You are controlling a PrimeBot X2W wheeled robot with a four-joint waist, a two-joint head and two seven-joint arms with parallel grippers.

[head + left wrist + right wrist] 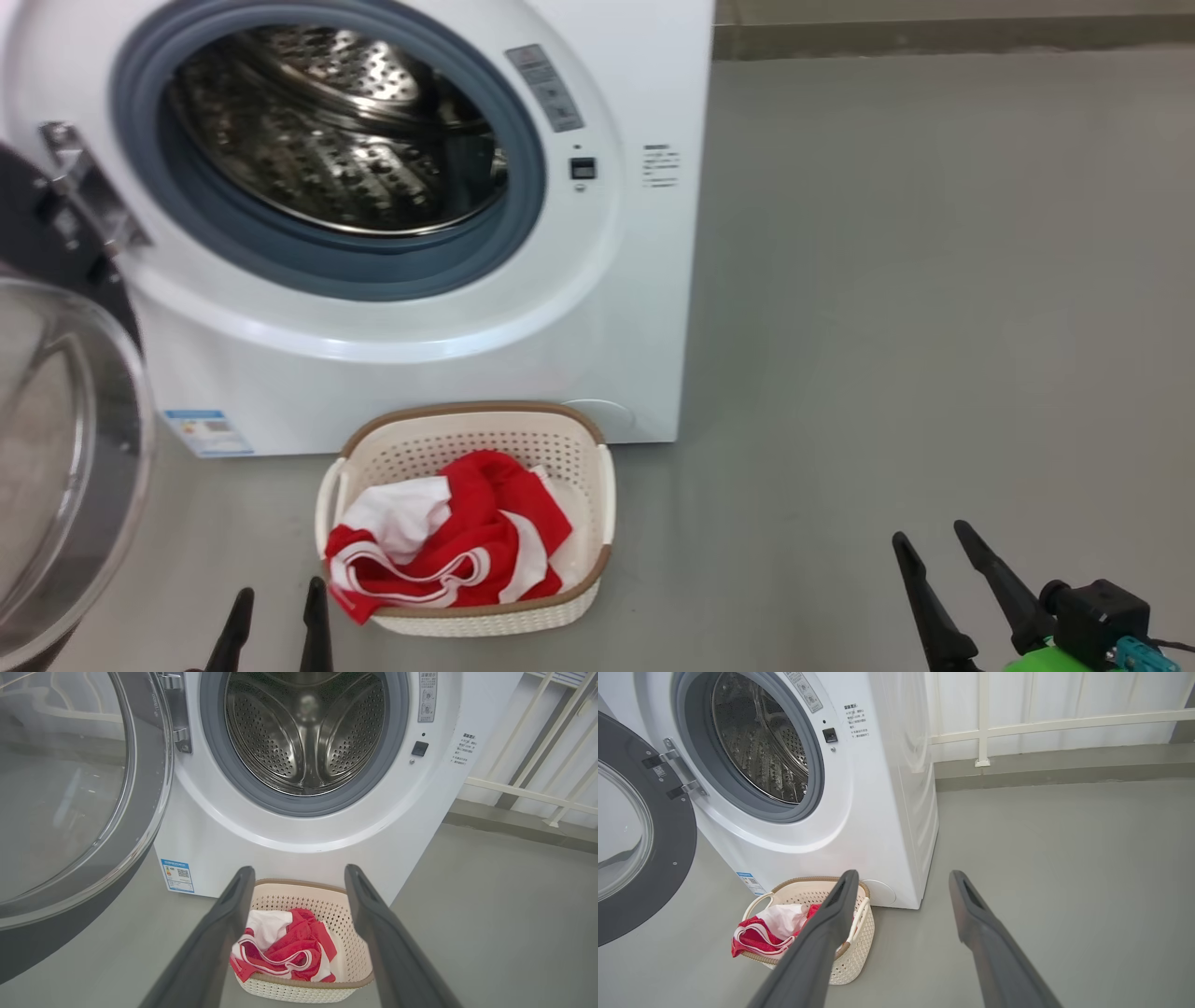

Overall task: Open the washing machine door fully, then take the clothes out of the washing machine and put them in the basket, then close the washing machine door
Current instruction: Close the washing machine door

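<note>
Left wrist view: clothes (pixel 285 947) beyond, between spread jaws.

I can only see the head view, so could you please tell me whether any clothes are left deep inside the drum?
Observer: The left wrist view looks straight into the drum: bare steel to its back wall, no fabric showing.
Operator: Thanks. The door is cut off at my left edge; how far open is it?
Observer: The right wrist view shows the washing machine door swung wide out on its hinge, well clear of the opening.
Operator: And what lies to the right of the washing machine?
Observer: A white railing runs along the wall there.
</note>
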